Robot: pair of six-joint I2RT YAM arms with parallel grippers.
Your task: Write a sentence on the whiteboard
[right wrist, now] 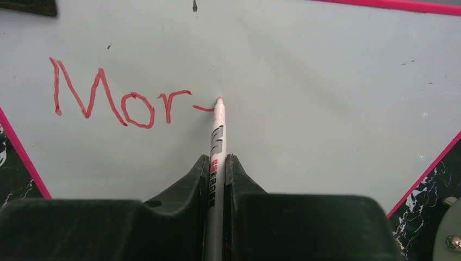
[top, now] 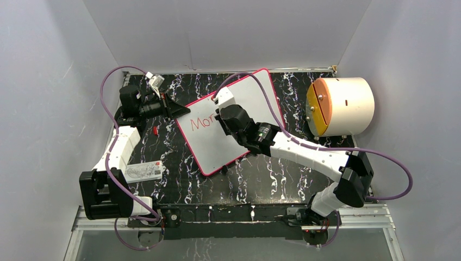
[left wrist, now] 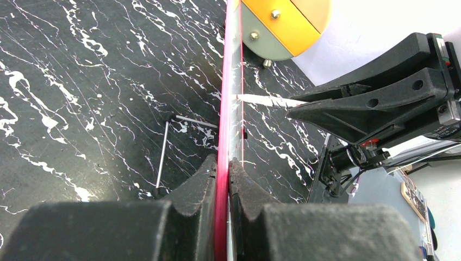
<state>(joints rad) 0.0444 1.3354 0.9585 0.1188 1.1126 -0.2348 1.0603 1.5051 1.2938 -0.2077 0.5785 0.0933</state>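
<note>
Looking down from the top external view, the whiteboard [top: 217,149] is held slanted well above the black marbled counter [top: 261,176], with the left fingers [top: 175,107] at its left rim and the right fingers [top: 223,113] reaching over its upper half, just past the red start of the sentence [top: 202,122]; an orange-faced drum [top: 340,106] stands well apart to the right, and a small printed card [top: 144,171] lies by the left arm. From the left wrist, the left fingers [left wrist: 195,185] are closed tight on the board's pink rim [left wrist: 224,109], seen edge-on, while the white marker [left wrist: 261,99] crosses to the board from the right fingers [left wrist: 337,109]. From the right wrist, the right fingers [right wrist: 187,185] are pinched shut around the marker [right wrist: 217,136], whose long axis runs straight ahead of them and whose tip touches the whiteboard [right wrist: 326,109] at the end of a short dash after "Mor" [right wrist: 119,98]. Blank board lies to the right of the tip, so the coming strokes likely run crosswise to the marker, made by the right arm while the left one steadies the board.
</note>
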